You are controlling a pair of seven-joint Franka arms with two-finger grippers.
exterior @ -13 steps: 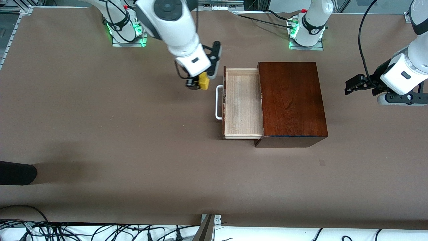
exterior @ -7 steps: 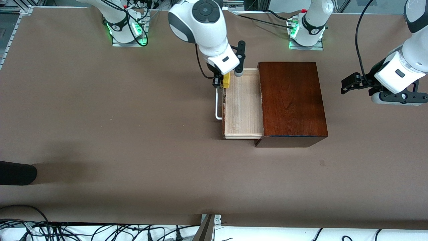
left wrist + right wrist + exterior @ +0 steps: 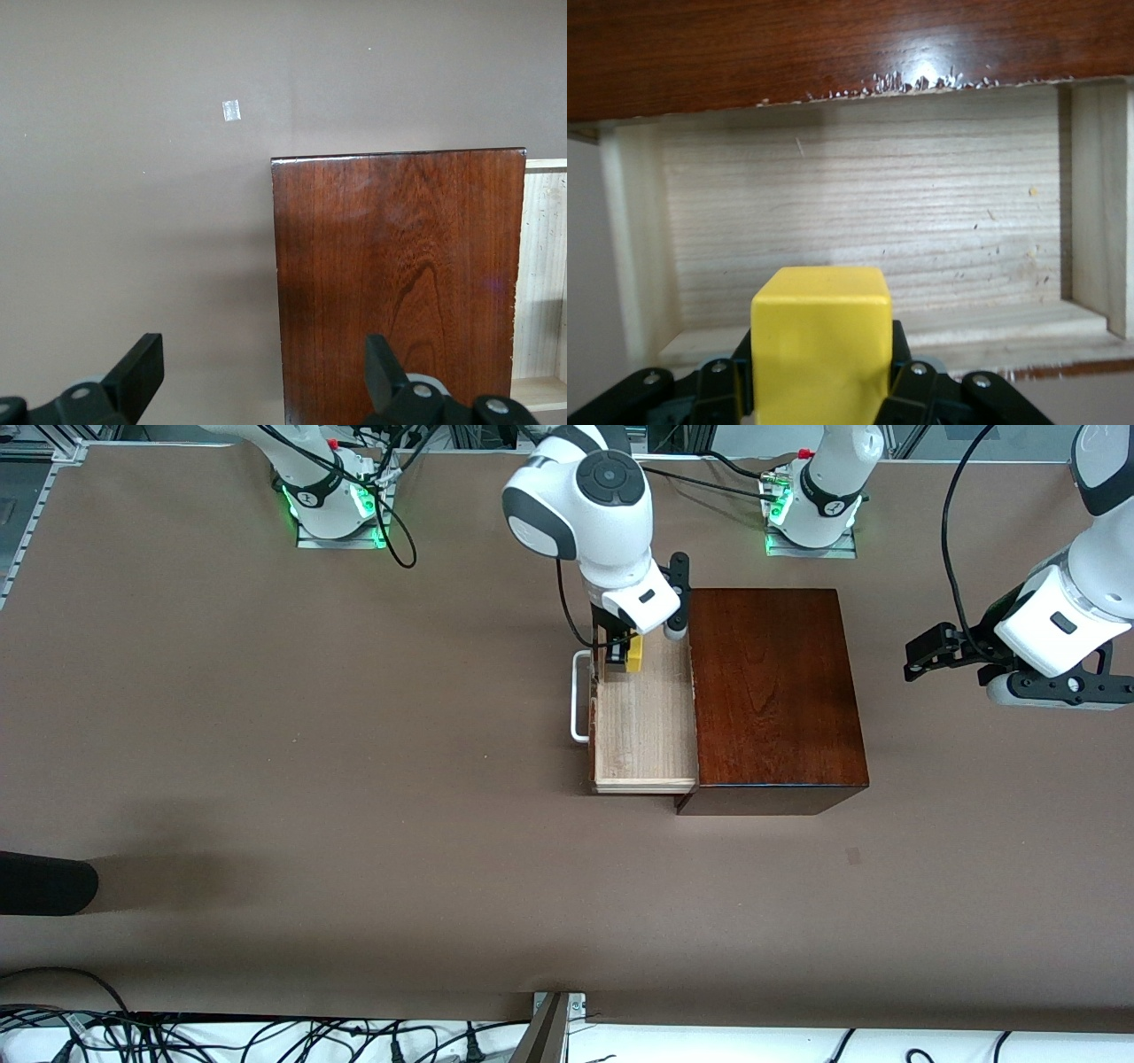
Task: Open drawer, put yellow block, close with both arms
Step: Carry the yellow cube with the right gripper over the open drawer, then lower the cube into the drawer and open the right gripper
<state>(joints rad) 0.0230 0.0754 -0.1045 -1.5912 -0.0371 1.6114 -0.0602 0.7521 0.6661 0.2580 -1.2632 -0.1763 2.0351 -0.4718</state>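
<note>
While the right gripper (image 3: pixel 623 657) holds the yellow block (image 3: pixel 633 653) over the open drawer (image 3: pixel 642 726), the left gripper (image 3: pixel 921 657) waits with fingers wide.

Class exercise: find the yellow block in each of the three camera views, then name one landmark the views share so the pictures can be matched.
Front view: the yellow block is held in the right end effector, over the open drawer.
Left wrist view: not in it.
Right wrist view: the block fills the lower middle, clamped between black fingers, above the drawer's pale floor.
Shared landmark: the dark wooden box, seen in all three.
</note>
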